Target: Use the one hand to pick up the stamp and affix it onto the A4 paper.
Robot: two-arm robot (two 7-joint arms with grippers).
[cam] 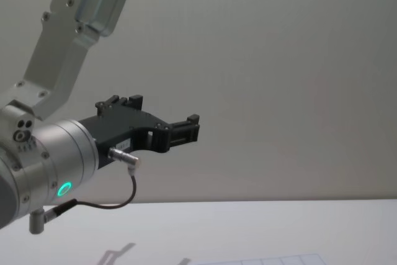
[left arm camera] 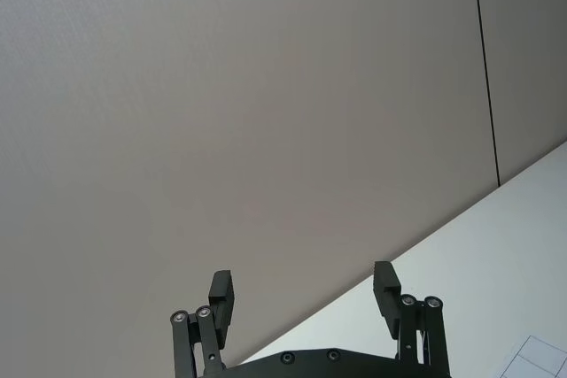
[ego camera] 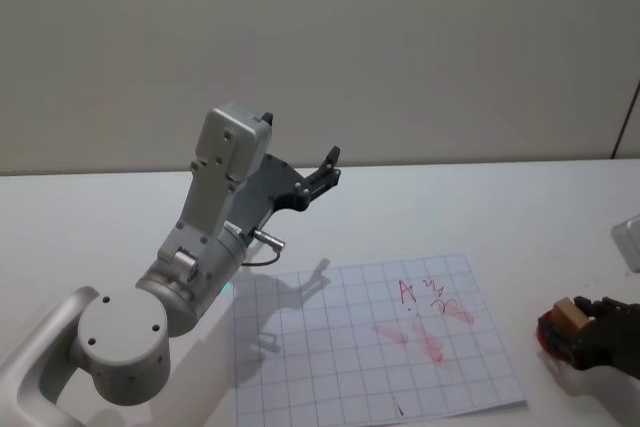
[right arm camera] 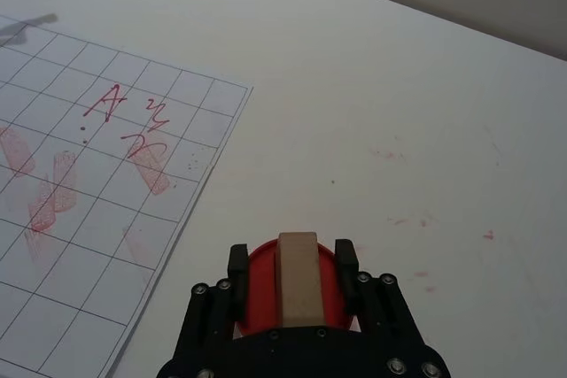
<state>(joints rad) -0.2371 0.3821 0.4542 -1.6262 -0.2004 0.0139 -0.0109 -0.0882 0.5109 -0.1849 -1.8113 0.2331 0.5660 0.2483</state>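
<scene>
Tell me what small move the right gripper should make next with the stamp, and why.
Probably finish opening to let go of the stamp, then back away. The black right gripper has its fingers around the tan wooden stamp, over a red round base, beside the sheet. The left gripper is raised, open.

The A4 paper (ego camera: pixel 375 342) lies flat on the table (ego camera: pixel 480 207), near the front; the stamp (ego camera: pixel 570 315) sits off the paper at 3 o'clock, btwn the right hand's (ego camera: pixel 592 335) fingers; the left hand (ego camera: pixel 322 175) hangs up in the air at 11 o'clock from the paper, toward the wall (ego camera: pixel 320 47).
</scene>
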